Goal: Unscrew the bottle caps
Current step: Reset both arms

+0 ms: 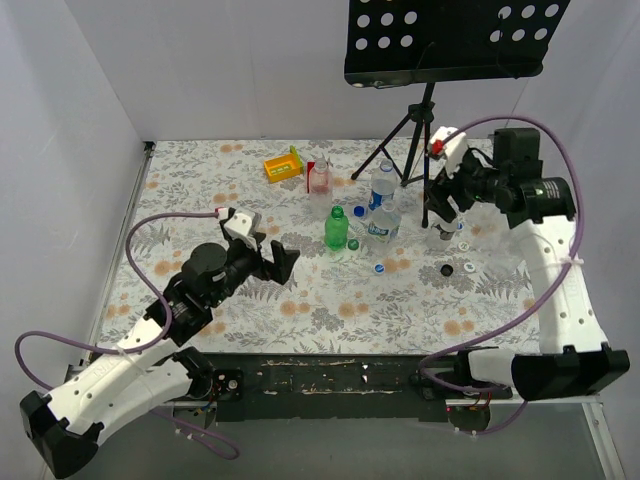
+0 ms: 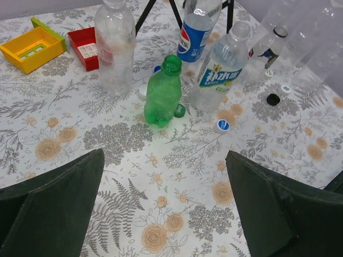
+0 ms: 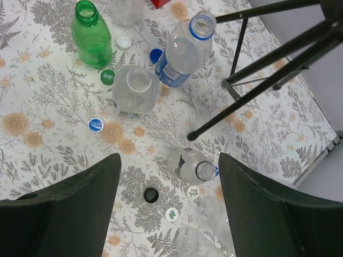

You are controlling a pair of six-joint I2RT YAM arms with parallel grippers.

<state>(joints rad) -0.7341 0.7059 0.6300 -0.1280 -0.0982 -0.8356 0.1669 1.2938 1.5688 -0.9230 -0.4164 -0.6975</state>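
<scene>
Clear bottle (image 3: 190,165) at lower centre looks uncapped under my open, empty right end effector (image 3: 169,157); I'd lift straight, not nudging it

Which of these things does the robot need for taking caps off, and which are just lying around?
For the job: green bottle, Pepsi bottle, pinkish bottle, water bottle, black cap, green cap, blue-and-white cap.
Just lying about: yellow box, red box, music stand.
</scene>
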